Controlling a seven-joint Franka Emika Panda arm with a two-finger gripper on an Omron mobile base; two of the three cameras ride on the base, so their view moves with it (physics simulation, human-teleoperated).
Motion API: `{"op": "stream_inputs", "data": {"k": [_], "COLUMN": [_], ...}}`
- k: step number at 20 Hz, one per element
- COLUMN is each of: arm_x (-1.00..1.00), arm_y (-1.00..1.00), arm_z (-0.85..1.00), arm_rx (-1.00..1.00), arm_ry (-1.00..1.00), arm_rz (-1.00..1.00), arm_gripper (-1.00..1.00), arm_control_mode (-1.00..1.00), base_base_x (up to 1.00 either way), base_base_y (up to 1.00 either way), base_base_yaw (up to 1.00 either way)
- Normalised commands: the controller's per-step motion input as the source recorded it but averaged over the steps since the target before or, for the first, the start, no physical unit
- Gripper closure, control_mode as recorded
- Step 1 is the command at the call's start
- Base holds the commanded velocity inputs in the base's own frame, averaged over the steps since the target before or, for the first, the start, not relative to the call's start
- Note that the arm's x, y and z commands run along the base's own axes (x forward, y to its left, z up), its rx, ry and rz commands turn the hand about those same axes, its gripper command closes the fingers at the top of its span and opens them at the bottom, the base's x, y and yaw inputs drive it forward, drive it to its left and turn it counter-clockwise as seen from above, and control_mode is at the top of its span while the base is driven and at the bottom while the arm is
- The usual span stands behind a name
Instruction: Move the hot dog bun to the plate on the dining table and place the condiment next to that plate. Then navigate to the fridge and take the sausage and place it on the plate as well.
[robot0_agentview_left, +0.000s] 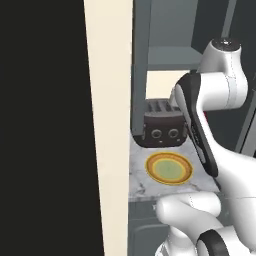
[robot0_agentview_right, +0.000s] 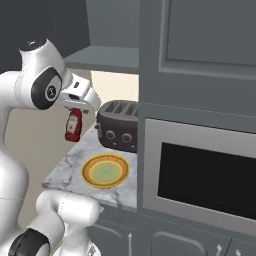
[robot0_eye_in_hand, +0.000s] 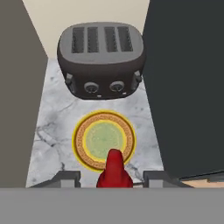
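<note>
My gripper is shut on the condiment, a small red ketchup bottle with a white label. The bottle hangs from the hand in front of a marble counter. In the hand view its red tip points over the near rim of a round dish below. The hot dog bun, the plate, the dining table, the fridge and the sausage are out of view.
A yellow-rimmed green dish lies on the counter in front of a dark toaster. A built-in microwave and dark cabinets close off the right side. A cream wall panel stands to the left.
</note>
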Motion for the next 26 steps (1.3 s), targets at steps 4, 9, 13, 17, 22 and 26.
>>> {"op": "stream_inputs", "data": {"k": [4,9,13,17,22,26], "arm_x": [0.00,0.00,0.00,0.00,0.00,0.00], "arm_y": [0.00,0.00,0.00,0.00,0.00,0.00], "arm_z": [0.00,0.00,0.00,0.00,0.00,0.00], "arm_rx": [0.00,0.00,0.00,0.00,0.00,0.00], "arm_ry": [0.00,0.00,0.00,0.00,0.00,0.00], "arm_rz": [0.00,0.00,0.00,0.00,0.00,0.00], "arm_gripper": [1.00,1.00,1.00,1.00,1.00,1.00], "arm_control_mode": [1.00,1.00,1.00,1.00,1.00,1.00], "base_base_x": [-0.68,-1.00,-1.00,-1.00,-1.00,-1.00], "base_base_y": [-0.99,-0.76,0.00,0.00,-0.01,-0.17], "base_base_yaw": [0.00,-0.01,-0.11,-0.11,-0.16,-0.19]}}
